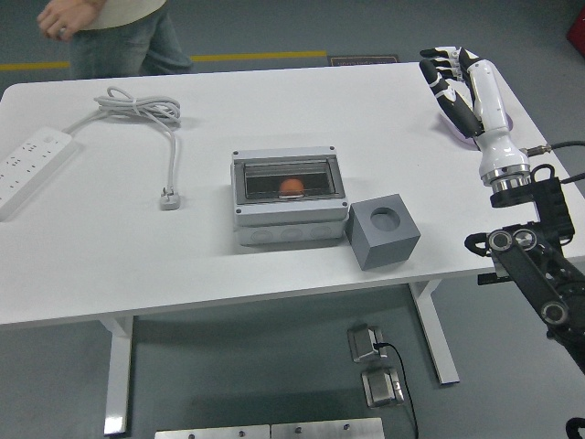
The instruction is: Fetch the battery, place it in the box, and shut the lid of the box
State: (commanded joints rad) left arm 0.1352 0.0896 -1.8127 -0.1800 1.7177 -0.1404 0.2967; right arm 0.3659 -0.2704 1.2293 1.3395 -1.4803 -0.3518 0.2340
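White table (110, 265): box (289, 197), block (383, 232), strip (32, 167).

Probably a lab or workshop: white table (274, 265), grey floor with yellow line (256, 57); power strip (27, 165).

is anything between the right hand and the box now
Nothing visible stands between them. The right hand is raised at the table's far right; bare table lies between it and the closed box. The grey block sits nearer, beside the box.
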